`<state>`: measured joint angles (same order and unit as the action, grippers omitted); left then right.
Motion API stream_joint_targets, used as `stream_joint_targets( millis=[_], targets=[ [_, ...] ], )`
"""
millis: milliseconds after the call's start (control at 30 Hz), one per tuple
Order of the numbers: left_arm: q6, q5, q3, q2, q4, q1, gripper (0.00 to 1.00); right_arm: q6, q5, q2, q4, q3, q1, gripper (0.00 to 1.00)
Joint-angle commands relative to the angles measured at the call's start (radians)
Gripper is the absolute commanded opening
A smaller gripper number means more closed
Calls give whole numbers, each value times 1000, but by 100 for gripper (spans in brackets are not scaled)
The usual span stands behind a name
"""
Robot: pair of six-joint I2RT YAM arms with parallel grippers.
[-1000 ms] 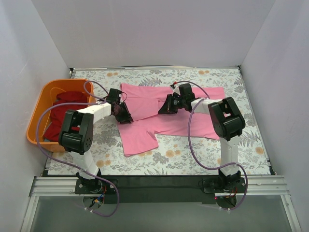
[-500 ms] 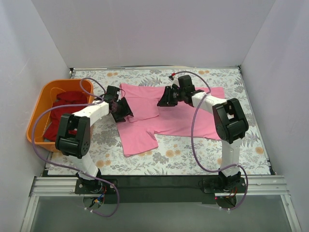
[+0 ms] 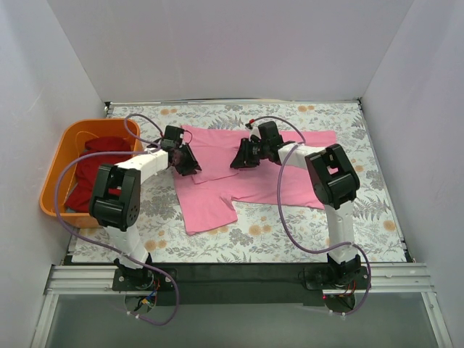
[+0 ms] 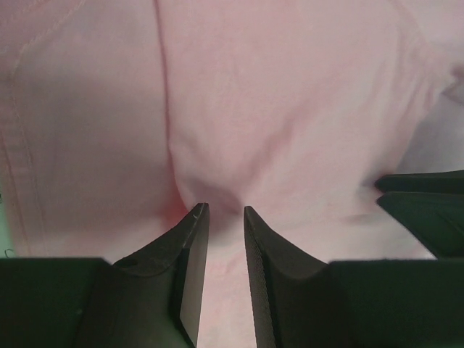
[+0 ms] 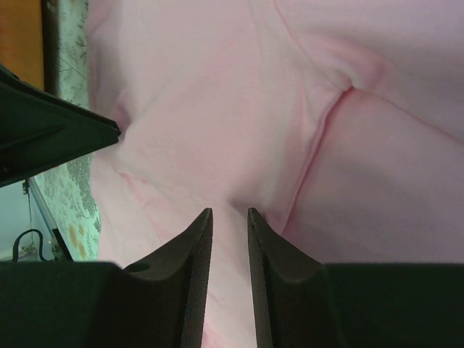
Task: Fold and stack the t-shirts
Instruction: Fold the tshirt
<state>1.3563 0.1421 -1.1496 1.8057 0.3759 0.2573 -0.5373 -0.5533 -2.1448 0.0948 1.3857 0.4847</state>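
Observation:
A bright pink t-shirt (image 3: pixel 254 181) lies partly folded on the floral table, one part reaching toward the front (image 3: pixel 206 210). My left gripper (image 3: pixel 192 165) is part open over a fold of it near the shirt's left edge; cloth shows between its jaws in the left wrist view (image 4: pixel 225 210). My right gripper (image 3: pixel 235 159) is part open over the same folded flap near the shirt's middle, with cloth bunched at its tips (image 5: pixel 230 212). Both grippers face each other, close together. Dark red t-shirts (image 3: pixel 98 163) lie in the orange basket.
The orange plastic basket (image 3: pixel 54 170) stands at the table's left edge. White walls close the table on three sides. The table's floral cover (image 3: pixel 290 232) shows in front of the shirt and to its right.
The left gripper has moved slightly toward the back of the table. The folded edge lies about where it was.

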Motion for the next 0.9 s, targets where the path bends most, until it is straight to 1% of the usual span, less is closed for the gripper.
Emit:
stream_joint_targets(
  millis=[0, 100, 200, 267, 300, 367, 400, 433, 467, 500, 533, 600, 633, 667, 700, 733, 767, 800, 833, 867],
  targets=[
    [13, -35, 43, 7, -22, 3, 26, 31, 10, -1, 39, -13, -5, 28],
    [18, -55, 82, 0, -19, 3, 24, 36, 16, 9, 37, -33, -9, 28],
    [20, -97, 112, -61, -12, 3, 23, 51, 29, 49, 22, -57, -21, 28],
    [11, -130, 122, -135, 0, 3, 24, 79, 44, 80, 2, -68, -32, 28],
    [3, -168, 129, -163, 18, 3, 30, 89, 52, 124, -27, -76, -35, 29],
    [-3, -215, 146, -266, 34, 3, 35, 143, 104, 178, -69, -100, -46, 32],
    [-8, -229, 155, -305, 52, 2, 38, 161, 125, 241, -85, -114, -51, 36],
    [-13, -246, 180, -339, 61, 3, 45, 177, 172, 275, -134, -147, -57, 37],
    [-16, -280, 194, -403, 69, 3, 48, 207, 200, 310, -156, -164, -67, 39],
    [-17, -294, 209, -428, 92, 3, 50, 220, 229, 383, -182, -189, -73, 43],
    [-19, -302, 238, -454, 103, 3, 56, 230, 283, 422, -203, -209, -89, 44],
    [-19, -315, 278, -515, 116, 3, 59, 247, 305, 527, -257, -284, -116, 46],
    [-19, -315, 295, -532, 120, 3, 60, 241, 303, 563, -271, -312, -158, 47],
    [-11, -317, 333, -543, 118, 3, 62, 232, 297, 597, -306, -377, -187, 47],
    [-8, -320, 347, -551, 118, 3, 62, 209, 290, 659, -323, -410, -219, 48],
    [-6, -317, 358, -549, 116, 3, 63, 206, 276, 695, -342, -447, -285, 49],
    [-2, -314, 369, -546, 115, 3, 63, 203, 277, 730, -355, -479, -317, 49],
    [0, -312, 372, -540, 107, 3, 62, 214, 285, 808, -380, -543, -343, 50],
    [0, -309, 370, -528, 104, 3, 63, 223, 324, 847, -388, -569, -385, 50],
    [0, -311, 369, -519, 98, 3, 62, 235, 352, 887, -398, -594, -399, 52]
  ],
)
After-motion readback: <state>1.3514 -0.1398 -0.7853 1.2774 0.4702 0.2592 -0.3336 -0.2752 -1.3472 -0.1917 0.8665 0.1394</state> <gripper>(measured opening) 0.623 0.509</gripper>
